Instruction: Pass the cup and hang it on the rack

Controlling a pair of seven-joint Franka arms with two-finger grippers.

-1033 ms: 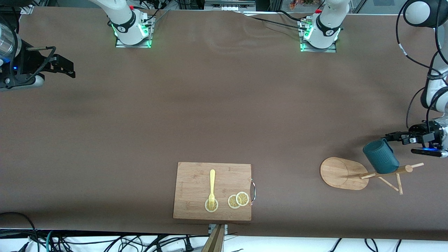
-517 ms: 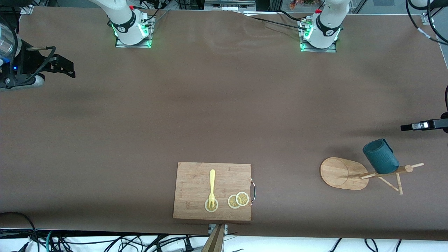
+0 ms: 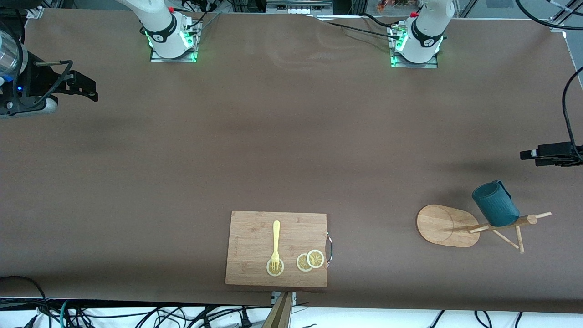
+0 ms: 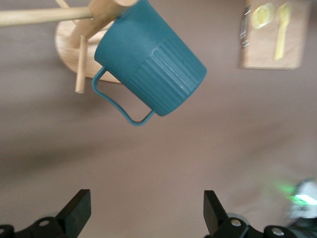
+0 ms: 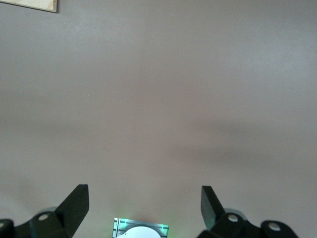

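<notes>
Item: cup (image 3: pixel 495 204), dark teal, ribbed wall, side handle. I am seeing it hanging on the rack (image 3: pixel 473 225), slung from a peg near the pole's top and tipped, with nothing gripping it. The left wrist view is showing the same: handle hooked over a peg, body hanging free.

Item: rack, light wood, oval base. It is standing toward the left arm's end of the tabletop (image 3: pixel 291 136), nearer the front camera than either arm base.

Item: left gripper (image 3: pixel 544 155). It is hovering over bare tabletop at the left arm's edge, well apart from the cup, fingers (image 4: pixel 79 210) spread wide and empty.

Item: right gripper (image 3: pixel 84 88). This arm is waiting over the right arm's end of the tabletop, fingers (image 5: pixel 77 203) released, nothing between them.

Item: cutting board (image 3: pixel 277 248) with a yellow fork (image 3: pixel 275 243) and lemon slices (image 3: pixel 310 260). Untouched, nearest the front camera.

Step in hand: I am judging the hanging done and the left arm to be in retreat. The next move is calling only for a clean withdrawal that avoids the pegs, and a check that the cup is hanging steady.

Change noted: one second back, the left gripper was sitting right at the cup's handle; it is now pulling clear toward the tabletop's edge. The cup and rack are holding the same place.
</notes>
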